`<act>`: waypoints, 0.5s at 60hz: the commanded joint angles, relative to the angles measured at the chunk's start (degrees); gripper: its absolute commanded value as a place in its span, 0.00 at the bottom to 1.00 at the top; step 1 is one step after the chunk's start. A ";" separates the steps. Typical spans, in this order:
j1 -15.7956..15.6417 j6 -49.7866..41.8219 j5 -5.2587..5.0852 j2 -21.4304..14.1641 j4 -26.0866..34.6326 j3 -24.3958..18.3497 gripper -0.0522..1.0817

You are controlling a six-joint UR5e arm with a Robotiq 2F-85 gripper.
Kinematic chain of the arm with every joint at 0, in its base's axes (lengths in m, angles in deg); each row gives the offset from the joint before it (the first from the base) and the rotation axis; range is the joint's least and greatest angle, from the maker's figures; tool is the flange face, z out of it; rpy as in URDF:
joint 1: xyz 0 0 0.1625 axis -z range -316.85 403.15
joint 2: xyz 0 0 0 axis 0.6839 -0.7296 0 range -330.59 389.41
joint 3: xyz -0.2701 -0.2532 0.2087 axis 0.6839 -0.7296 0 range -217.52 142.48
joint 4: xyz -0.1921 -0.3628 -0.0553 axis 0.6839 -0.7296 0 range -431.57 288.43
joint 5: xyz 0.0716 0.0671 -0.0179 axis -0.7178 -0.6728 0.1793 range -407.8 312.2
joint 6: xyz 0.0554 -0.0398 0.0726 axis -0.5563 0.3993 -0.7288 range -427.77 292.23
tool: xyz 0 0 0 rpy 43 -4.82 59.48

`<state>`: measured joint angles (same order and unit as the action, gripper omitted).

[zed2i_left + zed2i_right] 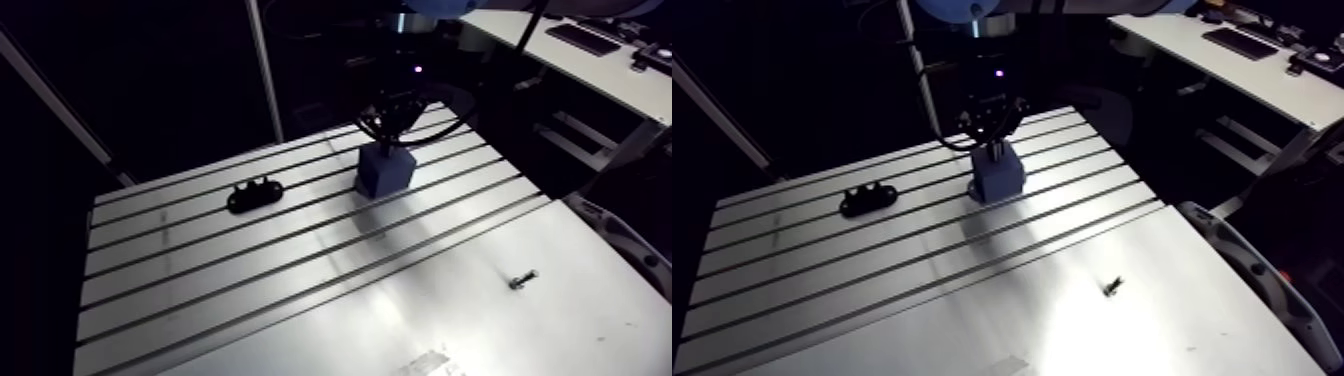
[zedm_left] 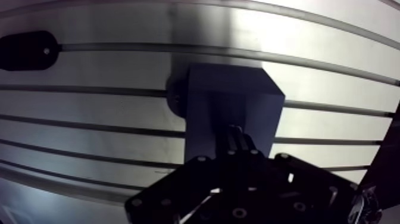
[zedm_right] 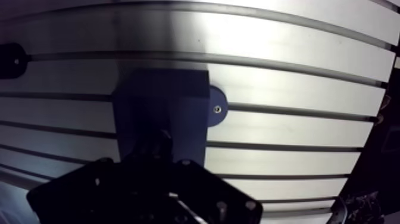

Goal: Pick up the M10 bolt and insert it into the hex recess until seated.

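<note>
The black two-finger gripper (image 2: 236,134) hangs over the dark-blue square block (image 2: 229,86), seemingly closed. A small steel bolt (image 1: 522,280) lies well apart on the slotted aluminium table (image 1: 450,320).

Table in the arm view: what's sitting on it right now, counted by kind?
Blue block: 1
Black part: 1
Bolt: 1
Total: 3

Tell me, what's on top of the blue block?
The gripper hangs right over the blue block, covering the middle of its top. Whatever sits under the gripper there is hidden.
</note>
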<state>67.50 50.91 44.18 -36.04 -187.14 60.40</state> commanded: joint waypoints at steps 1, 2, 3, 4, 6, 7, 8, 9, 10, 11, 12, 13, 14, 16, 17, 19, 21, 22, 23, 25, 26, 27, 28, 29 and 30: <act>0.08 0.02 0.00 -0.06 0.03 -0.22 1.00; 0.08 0.02 0.00 -0.06 0.03 -0.22 1.00; 0.16 0.02 -0.07 -0.14 0.11 -0.30 1.00; 0.16 0.02 -0.07 -0.14 0.11 -0.30 1.00; 0.17 0.09 -0.09 -0.38 0.27 -0.48 1.00; 0.17 0.09 -0.09 -0.38 0.27 -0.48 1.00; 0.17 0.10 -0.09 -0.48 0.44 -0.57 1.00; 0.17 0.10 -0.09 -0.48 0.44 -0.57 1.00; 0.17 0.11 -0.09 -0.50 0.62 -0.58 1.00; 0.17 0.11 -0.09 -0.50 0.62 -0.58 1.00; 0.10 0.11 -0.09 -0.58 0.87 -0.58 1.00; 0.10 0.11 -0.09 -0.58 0.87 -0.58 1.00; 0.01 0.11 -0.09 -0.66 0.98 -0.58 1.00; 0.00 0.11 -0.09 -0.75 1.00 -0.58 1.00; 0.00 0.11 -0.09 -0.75 1.00 -0.58 1.00; 0.00 0.11 -0.09 -0.93 1.09 -0.66 1.00; 0.00 0.11 -0.09 -0.93 1.09 -0.66 1.00; 0.00 0.11 -0.09 -0.94 1.09 -0.67 1.00; 0.00 0.11 -0.09 -0.94 1.09 -0.75 1.00; 0.00 0.11 -0.09 -0.94 1.09 -0.75 1.00; 0.00 0.11 -0.09 -0.94 1.16 -0.83 1.00; 0.00 0.11 -0.09 -1.02 1.17 -0.85 1.00; 0.00 0.11 -0.09 -1.02 1.17 -0.85 1.00; -0.08 0.11 -0.09 -1.10 1.18 -0.77 1.00; -0.08 0.11 -0.09 -1.10 1.18 -0.77 1.00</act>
<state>67.53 51.01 44.10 -36.81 -186.20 59.77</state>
